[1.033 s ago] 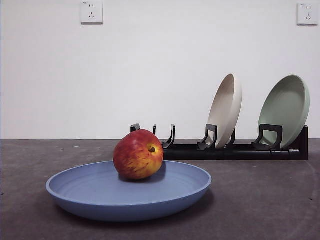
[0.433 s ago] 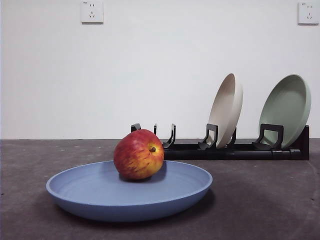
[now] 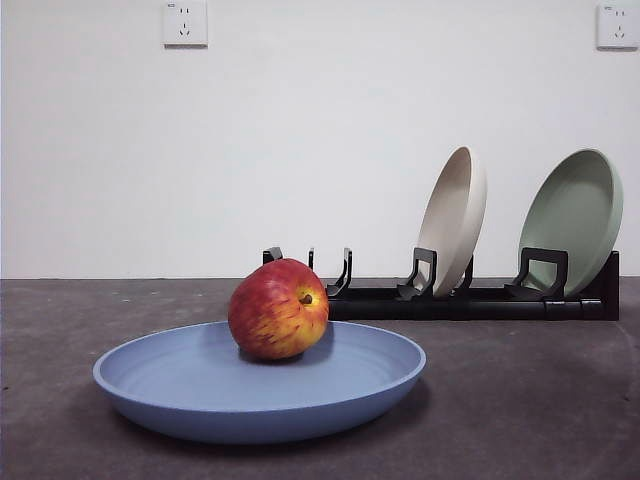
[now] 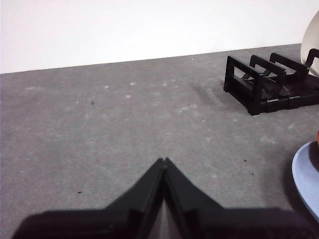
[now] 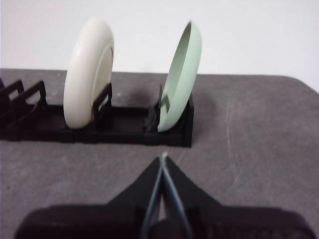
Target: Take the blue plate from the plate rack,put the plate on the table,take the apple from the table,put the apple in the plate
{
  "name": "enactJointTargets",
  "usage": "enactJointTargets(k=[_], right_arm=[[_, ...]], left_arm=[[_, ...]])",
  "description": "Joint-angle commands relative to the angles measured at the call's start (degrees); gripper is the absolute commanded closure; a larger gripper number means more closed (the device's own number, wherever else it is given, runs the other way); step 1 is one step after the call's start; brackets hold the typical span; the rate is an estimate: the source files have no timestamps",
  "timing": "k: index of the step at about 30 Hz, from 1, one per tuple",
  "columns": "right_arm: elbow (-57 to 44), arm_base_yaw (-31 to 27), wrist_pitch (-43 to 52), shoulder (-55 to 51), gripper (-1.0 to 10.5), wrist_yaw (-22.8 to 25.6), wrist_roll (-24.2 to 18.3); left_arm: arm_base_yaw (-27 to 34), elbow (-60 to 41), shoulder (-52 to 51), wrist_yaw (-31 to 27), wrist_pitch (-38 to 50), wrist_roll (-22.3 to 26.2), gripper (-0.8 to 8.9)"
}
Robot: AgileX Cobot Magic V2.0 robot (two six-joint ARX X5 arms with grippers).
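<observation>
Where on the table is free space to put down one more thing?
Bare table lies right of the blue plate, before the plate rack, and left of both. Crowded: the apple fills the plate's middle.

A beige plate (image 3: 452, 218) is seen standing on edge, leaning slightly, and a pale green plate (image 3: 572, 220) is held upright beside it, the two set apart without touching. Behind them a plain white wall (image 3: 300, 140) is seen, on which two white power sockets (image 3: 185, 22) are mounted high up, well apart.
</observation>
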Motion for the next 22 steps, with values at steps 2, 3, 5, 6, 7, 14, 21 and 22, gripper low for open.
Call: enactJointTargets(k=[2,3,5,6,7,14,21,22], right_arm=[[-3.2,0.0,0.4,-2.5,9.5,0.2,-0.2],[-3.1,0.0,-1.1,-3.1,9.5,0.3,-0.3],[-3.1,0.0,-3.1,-4.1,9.5,0.7,-0.4],[-3.1,0.0,-4.0,-4.6,9.5,1.1,-0.4],[-3.1,0.0,-4.7,-5.0,9.5,1.2,-0.3],[-2.9,0.0,-7.1,-5.1,9.5,1.5,-0.3],[-2.8,0.0,-7.3,-5.0,9.5,1.5,-0.3],[-2.8,0.0,-7.3,-5.0,9.5,1.5,-0.3]], left_arm=[[0.2,-0.5,0.0,-0.1,0.2,-0.2,8.17],[0.2,-0.5,0.0,-0.1,0.2,-0.2,8.17],[0.2,-0.5,0.0,-0.1,0.2,-0.2,8.17],[0.2,-0.5,0.0,-0.1,0.2,-0.2,8.17],[0.2,-0.5,0.0,-0.1,0.2,-0.2,8.17],[0.2,-0.5,0.0,-0.1,0.2,-0.2,8.17],[0.2,-0.5,0.0,-0.1,0.2,-0.2,8.17],[0.2,-0.5,0.0,-0.1,0.2,-0.2,8.17]])
